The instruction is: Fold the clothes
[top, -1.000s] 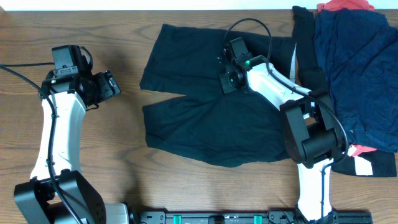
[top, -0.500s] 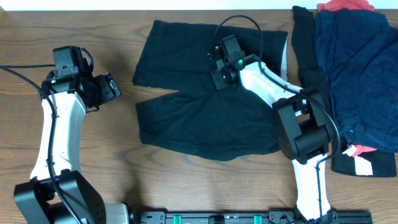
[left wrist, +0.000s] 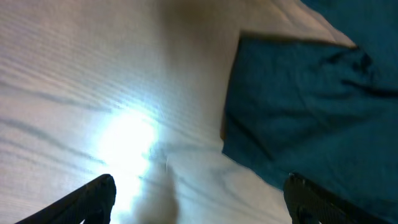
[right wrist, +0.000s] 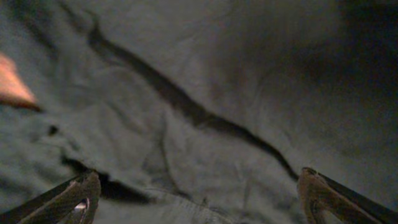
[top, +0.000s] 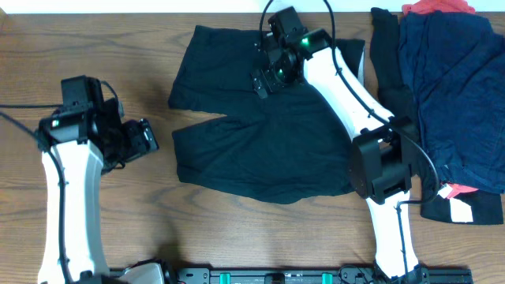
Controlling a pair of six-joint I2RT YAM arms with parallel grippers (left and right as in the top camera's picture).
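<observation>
The black shorts lie spread flat in the middle of the table, both legs pointing left and a pale waistband strip at their right edge. My right gripper hangs open over the upper leg, and its wrist view is filled with creased dark fabric between the wide-apart fingertips. My left gripper stands open over bare wood, just left of the shorts. A leg corner of the shorts shows at the upper right of its view, ahead of the right fingertip.
A heap of other clothes fills the table's right end: navy fabric on top, red cloth at the back, black pieces beside it. Bare wooden tabletop lies left of and in front of the shorts.
My right gripper has opened and let go of the shorts after dragging them left, and has moved back and left. My left arm has shifted slightly toward the front.
</observation>
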